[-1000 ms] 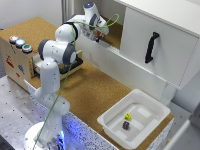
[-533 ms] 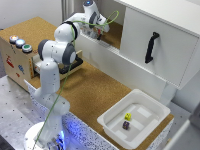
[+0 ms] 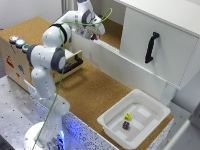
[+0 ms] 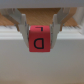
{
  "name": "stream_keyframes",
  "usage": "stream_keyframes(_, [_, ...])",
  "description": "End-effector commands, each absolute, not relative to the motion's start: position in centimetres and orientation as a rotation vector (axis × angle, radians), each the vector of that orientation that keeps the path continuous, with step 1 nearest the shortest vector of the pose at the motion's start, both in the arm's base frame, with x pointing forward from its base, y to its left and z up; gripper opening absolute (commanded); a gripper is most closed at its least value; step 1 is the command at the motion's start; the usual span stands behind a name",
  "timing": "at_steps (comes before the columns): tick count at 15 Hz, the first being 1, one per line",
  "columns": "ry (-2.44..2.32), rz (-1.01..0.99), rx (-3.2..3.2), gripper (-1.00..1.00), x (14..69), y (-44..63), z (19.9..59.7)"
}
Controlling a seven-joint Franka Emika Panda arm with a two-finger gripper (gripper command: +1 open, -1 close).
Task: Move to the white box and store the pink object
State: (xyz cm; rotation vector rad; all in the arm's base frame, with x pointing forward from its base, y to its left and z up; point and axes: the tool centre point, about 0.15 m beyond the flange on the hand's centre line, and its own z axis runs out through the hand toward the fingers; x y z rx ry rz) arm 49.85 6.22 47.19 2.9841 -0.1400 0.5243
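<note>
The white box (image 3: 114,129) is a shallow white tub on the cork floor at the exterior view's lower right. It holds a yellow cube (image 3: 128,116) and a dark purple cube (image 3: 125,125). My gripper (image 3: 95,34) is far from it, high up at the cabinet's open shelf. In the wrist view the gripper (image 4: 39,36) is shut on the pink object (image 4: 39,39), a pinkish-red block with black letters, held just above a white ledge (image 4: 42,62).
A large white cabinet (image 3: 155,45) with a black handle (image 3: 150,47) stands at the back right. A wooden box with coloured buttons (image 3: 16,42) is at the left. An open wooden drawer (image 3: 72,62) sits by the arm's elbow.
</note>
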Motion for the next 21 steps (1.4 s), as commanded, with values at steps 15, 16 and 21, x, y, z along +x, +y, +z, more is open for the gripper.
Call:
stream_keyframes(15, [-1.168, 0.334, 2.971, -1.00, 38.6, -37.3, 33.7])
stream_keyframes(16, [-1.229, 0.317, 2.960, -1.00, 38.1, -38.8, 32.9])
stream_keyframes(21, [-1.477, 0.216, 2.805, -1.00, 35.6, -46.8, 29.0])
